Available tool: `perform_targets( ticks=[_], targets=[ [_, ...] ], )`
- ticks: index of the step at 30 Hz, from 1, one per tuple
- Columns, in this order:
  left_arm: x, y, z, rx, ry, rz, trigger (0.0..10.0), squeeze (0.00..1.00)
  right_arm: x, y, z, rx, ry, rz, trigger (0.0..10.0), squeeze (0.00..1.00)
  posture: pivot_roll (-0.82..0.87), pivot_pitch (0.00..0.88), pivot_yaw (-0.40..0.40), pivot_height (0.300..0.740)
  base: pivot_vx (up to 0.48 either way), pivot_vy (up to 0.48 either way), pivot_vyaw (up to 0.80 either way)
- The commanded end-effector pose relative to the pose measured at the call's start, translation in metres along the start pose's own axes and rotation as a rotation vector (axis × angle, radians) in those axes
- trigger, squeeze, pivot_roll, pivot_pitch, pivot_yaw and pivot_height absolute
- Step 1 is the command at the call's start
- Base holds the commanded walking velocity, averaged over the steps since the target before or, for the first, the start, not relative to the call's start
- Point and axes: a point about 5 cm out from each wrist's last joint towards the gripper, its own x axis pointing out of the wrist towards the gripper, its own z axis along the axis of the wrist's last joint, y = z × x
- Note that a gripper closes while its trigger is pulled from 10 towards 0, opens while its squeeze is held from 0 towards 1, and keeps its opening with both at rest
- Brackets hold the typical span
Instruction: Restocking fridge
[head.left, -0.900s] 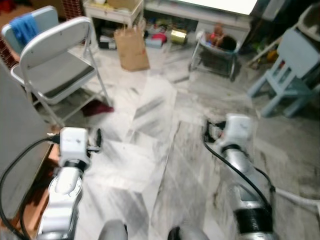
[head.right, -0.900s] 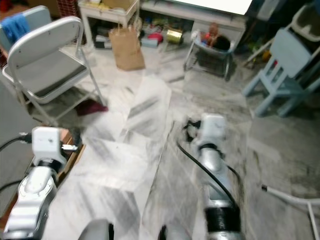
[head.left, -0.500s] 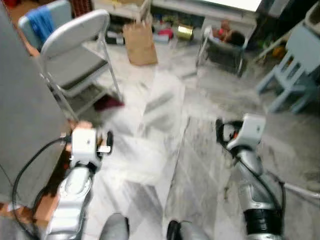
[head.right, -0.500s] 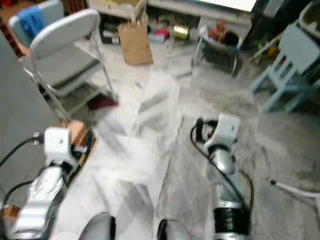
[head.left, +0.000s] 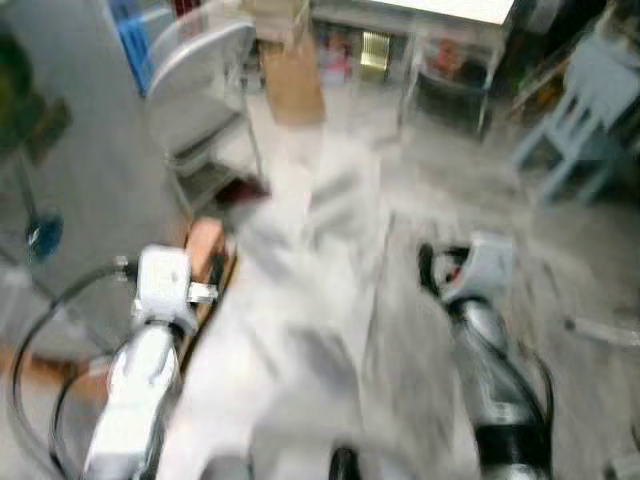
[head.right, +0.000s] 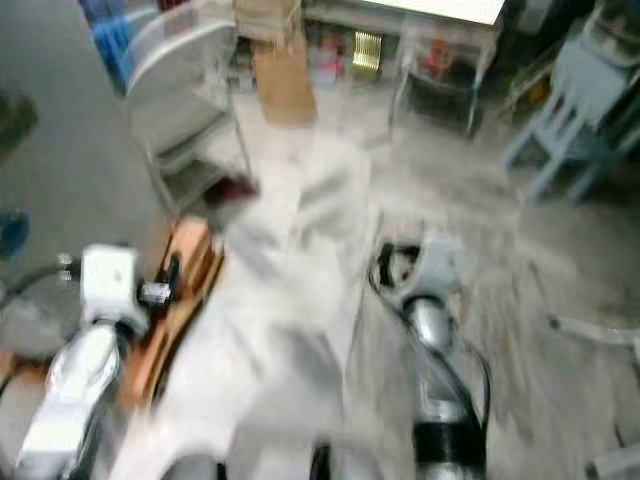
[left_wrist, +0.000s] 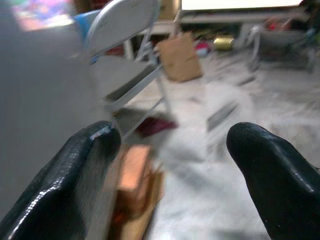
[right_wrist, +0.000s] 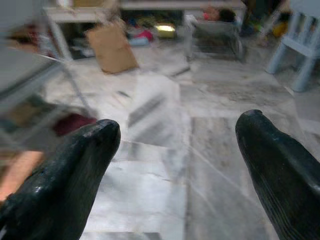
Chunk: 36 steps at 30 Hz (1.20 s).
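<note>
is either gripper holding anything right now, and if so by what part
Nothing is held. The left gripper and the right gripper are both open, with nothing between their fingers.

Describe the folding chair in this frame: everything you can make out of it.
The chair is a grey folding one of what looks like metal: curved backrest, flat seat, thin tubular legs. It stands unfolded on the pale marble floor, ahead and to the robot's left, beside a grey panel. Something dark red lies on the floor by its legs. Nothing rests on the seat. Motion blur hides finer detail.
</note>
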Motion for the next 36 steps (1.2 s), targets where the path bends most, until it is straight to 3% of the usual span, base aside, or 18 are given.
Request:
perform_targets(
  ticks=[1, 16, 27, 30, 36],
  targets=[
    [0.001, -0.005, 0.005, 0.008, -0.030, -0.027, 10.0, 0.00, 0.002, -0.006, 0.010, -0.011, -0.046, -0.021, 10.0, 0.00, 0.15, 0.108, -0.075, 0.740, 0.000, 0.480, 0.00],
    [0.001, -0.001, 0.007, 0.013, -0.068, -0.078, 10.0, 0.00, -0.002, -0.002, 0.016, -0.063, -0.097, 0.004, 10.0, 0.00, 0.14, 0.126, -0.066, 0.740, 0.036, 0.000, 0.00],
    [-0.003, -0.001, 0.002, 0.004, -0.052, -0.072, 10.0, 0.00, -0.013, -0.003, 0.000, -0.052, -0.011, 0.069, 10.0, 0.00, 0.14, 0.129, -0.072, 0.740, 0.048, 0.312, 0.00],
    [-0.006, 0.000, -0.001, 0.009, -0.042, -0.059, 10.0, 0.00, -0.032, -0.008, -0.017, -0.047, 0.072, 0.134, 10.0, 0.00, 0.14, 0.133, -0.082, 0.740, 0.000, 0.175, 0.00],
    [-0.016, 0.006, -0.009, 0.019, -0.015, -0.011, 10.0, 0.00, -0.058, -0.019, -0.015, -0.097, 0.015, 0.188, 10.0, 0.00, 0.13, 0.136, -0.083, 0.740, 0.000, 0.000, 0.00]
  ],
)
